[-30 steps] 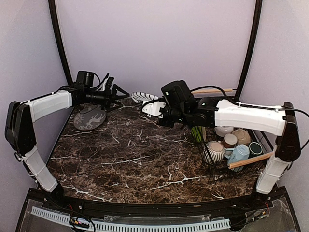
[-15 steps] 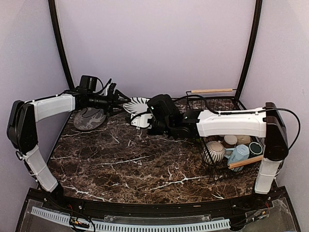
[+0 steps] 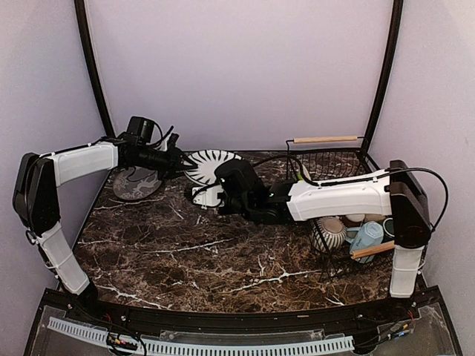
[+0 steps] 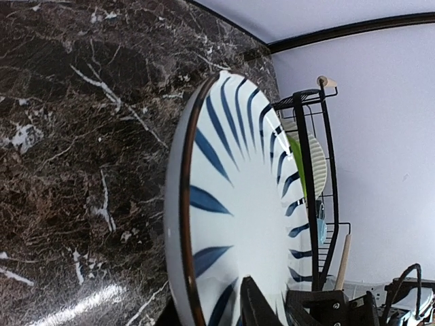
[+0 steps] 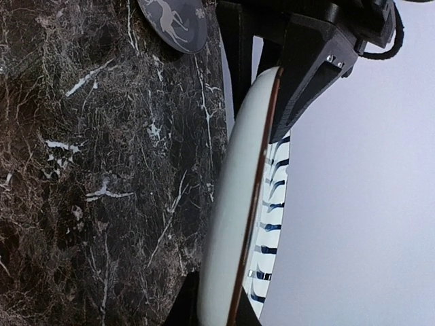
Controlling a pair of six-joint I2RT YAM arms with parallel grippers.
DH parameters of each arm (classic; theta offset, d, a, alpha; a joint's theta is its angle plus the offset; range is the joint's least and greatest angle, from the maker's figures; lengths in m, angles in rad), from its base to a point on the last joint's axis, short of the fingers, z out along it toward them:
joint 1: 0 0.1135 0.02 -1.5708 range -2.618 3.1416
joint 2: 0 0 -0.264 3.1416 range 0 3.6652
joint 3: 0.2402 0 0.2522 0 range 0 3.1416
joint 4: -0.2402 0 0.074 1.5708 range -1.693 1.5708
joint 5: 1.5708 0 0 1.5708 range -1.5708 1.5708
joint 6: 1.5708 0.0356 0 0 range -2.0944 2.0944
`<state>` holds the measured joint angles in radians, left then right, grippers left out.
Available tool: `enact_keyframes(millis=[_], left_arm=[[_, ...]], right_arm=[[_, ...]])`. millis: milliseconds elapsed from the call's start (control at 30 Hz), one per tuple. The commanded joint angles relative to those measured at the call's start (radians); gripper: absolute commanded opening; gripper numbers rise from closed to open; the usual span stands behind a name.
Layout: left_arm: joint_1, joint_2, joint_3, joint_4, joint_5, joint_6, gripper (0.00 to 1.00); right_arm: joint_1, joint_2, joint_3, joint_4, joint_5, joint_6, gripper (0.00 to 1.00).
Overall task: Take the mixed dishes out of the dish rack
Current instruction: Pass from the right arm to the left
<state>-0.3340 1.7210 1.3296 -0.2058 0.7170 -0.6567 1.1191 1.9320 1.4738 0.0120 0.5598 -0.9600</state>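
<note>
Pale lilac walls close in a dark marbled desk [image 3: 185,252] with white veins; I am watching a hand-over above its far middle.

My right claw [image 5: 219,314] is clamped on the near rim of the striped plate [image 3: 211,165], which stands on edge in the air, clear of the desk. The left claw [image 5: 265,115] has its fingers on either side of the opposite rim. They sit close against it, but I cannot tell whether they are pinching it or only straddling it. Holding the plate upright leaves both rims free, which I judge is why it is carried this way: each arm gets its own bite without crowding the other.

Beyond the left claw, a grey plate [image 3: 137,183] lies flat in the far left corner, and I take that as the unloading spot. The rack [image 3: 326,156] sits on the far right, so I reckon passing the plate across saves the right arm a long stretch.

The rack holds plenty: a green plate [image 4: 299,159] upright in the wires, a striped bowl [image 3: 330,231] and a blue mug [image 3: 367,237] near the front wooden handle [image 3: 375,248]. Most of the job remains.
</note>
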Motion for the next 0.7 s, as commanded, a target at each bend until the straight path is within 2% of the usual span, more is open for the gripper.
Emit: enact_keyframes(millis=[0,100,200,300,400,467,533,667], left_arm=[[-0.014,-0.001,0.034,-0.062,-0.025,0.090,0.14],[-0.013,-0.004,0.052,-0.095,-0.046,0.109,0.03],[-0.006,-0.007,0.056,-0.104,-0.057,0.120,0.01],[0.011,-0.011,0.056,-0.105,-0.062,0.120,0.01],[0.067,-0.018,0.054,-0.109,-0.080,0.124,0.01],[0.121,-0.022,0.051,-0.110,-0.089,0.125,0.01],[0.180,-0.024,0.053,-0.108,-0.086,0.126,0.01],[0.313,-0.029,0.053,-0.105,-0.076,0.121,0.01]], right_arm=[[0.010,0.002,0.053,0.217,0.041,0.023,0.00],[0.010,0.012,0.061,0.202,0.031,0.051,0.15],[0.010,0.016,0.059,0.193,0.024,0.071,0.23],[0.010,0.016,0.054,0.183,0.027,0.096,0.45],[0.007,0.000,0.042,0.173,0.034,0.126,0.76],[0.003,-0.017,0.027,0.161,0.039,0.155,0.88],[-0.002,-0.041,0.002,0.145,0.039,0.192,0.95],[-0.017,-0.094,-0.047,0.119,0.045,0.247,0.98]])
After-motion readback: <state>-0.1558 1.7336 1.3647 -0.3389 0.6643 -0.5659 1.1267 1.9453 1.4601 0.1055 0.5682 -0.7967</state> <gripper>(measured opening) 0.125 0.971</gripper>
